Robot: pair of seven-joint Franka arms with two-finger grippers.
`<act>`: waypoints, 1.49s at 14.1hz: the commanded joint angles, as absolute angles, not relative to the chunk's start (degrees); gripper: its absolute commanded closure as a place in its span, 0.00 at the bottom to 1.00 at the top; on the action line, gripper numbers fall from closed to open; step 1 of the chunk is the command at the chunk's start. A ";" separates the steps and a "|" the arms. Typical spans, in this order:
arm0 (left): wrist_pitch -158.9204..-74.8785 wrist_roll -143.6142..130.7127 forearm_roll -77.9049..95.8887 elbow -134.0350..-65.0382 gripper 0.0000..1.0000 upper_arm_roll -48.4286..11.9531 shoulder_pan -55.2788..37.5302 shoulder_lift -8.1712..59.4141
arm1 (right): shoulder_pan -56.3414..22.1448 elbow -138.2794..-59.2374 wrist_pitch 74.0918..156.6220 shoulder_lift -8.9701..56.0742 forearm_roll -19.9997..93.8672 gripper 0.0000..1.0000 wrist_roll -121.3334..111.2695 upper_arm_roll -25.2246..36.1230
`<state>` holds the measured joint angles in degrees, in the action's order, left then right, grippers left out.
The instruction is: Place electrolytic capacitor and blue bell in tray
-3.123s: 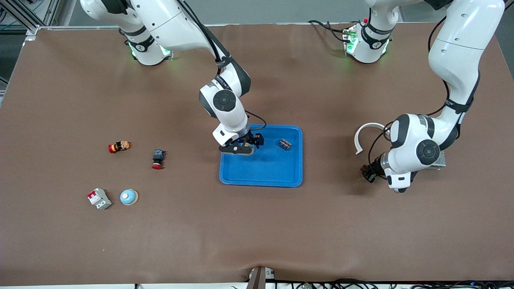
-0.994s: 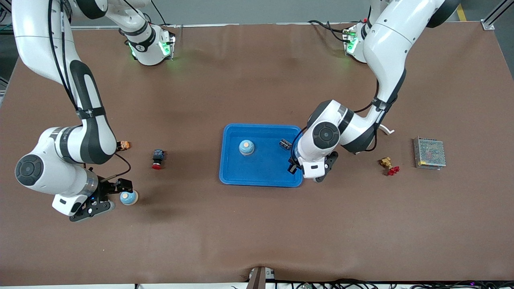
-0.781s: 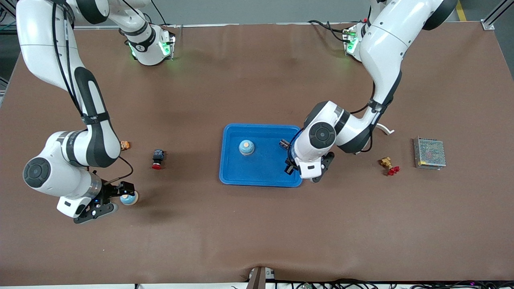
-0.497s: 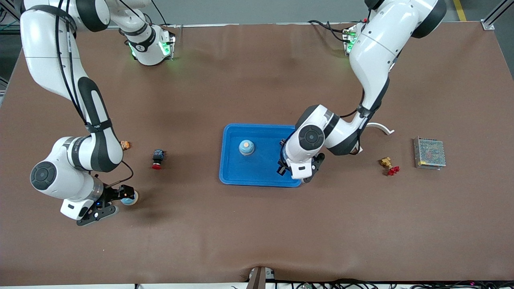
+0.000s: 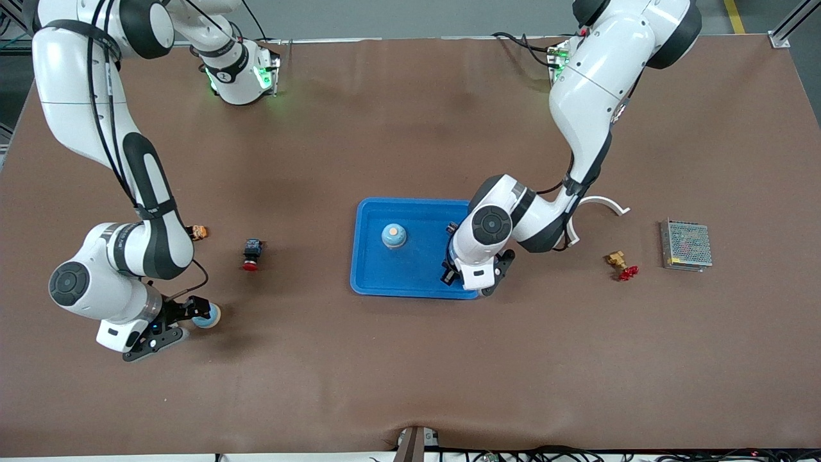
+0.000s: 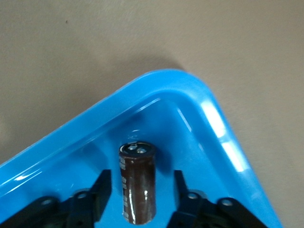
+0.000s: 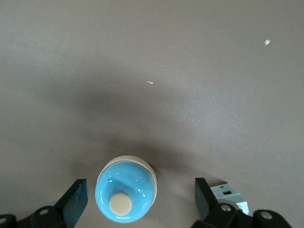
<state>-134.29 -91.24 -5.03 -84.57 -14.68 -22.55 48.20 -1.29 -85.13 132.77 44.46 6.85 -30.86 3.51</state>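
Note:
The blue tray (image 5: 410,273) lies mid-table. One blue bell (image 5: 393,235) stands in it. My left gripper (image 5: 457,273) hangs low over the tray's corner nearest the front camera at the left arm's end. In the left wrist view the brown electrolytic capacitor (image 6: 137,183) lies on the tray floor near the rim (image 6: 213,114); my left gripper (image 6: 141,175) is open, with gaps on both sides. A second blue bell (image 5: 208,316) stands on the table toward the right arm's end. My right gripper (image 7: 138,190) is open around this bell (image 7: 126,195) without touching it.
A red-capped button (image 5: 251,253) and a small orange part (image 5: 199,231) lie between the tray and the right arm. A white-grey breaker (image 7: 228,197) sits beside the bell. Toward the left arm's end lie a white curved piece (image 5: 603,205), a brass-and-red fitting (image 5: 621,264) and a grey mesh box (image 5: 686,245).
My left gripper slid over the tray's corner and opened, leaving the capacitor lying in the tray. My right gripper closed in around the bell on the table, still open.

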 commanded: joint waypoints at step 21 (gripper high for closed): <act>-101.18 -44.60 -8.97 -83.41 0.00 -13.45 -4.93 19.00 | -1.14 -90.53 138.78 44.74 6.68 0.00 -31.64 2.29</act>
<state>-104.99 -50.27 -10.01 -82.13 -12.88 -7.27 23.48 -1.42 -89.91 137.97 44.95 6.86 -30.98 2.69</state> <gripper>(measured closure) 0.000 0.000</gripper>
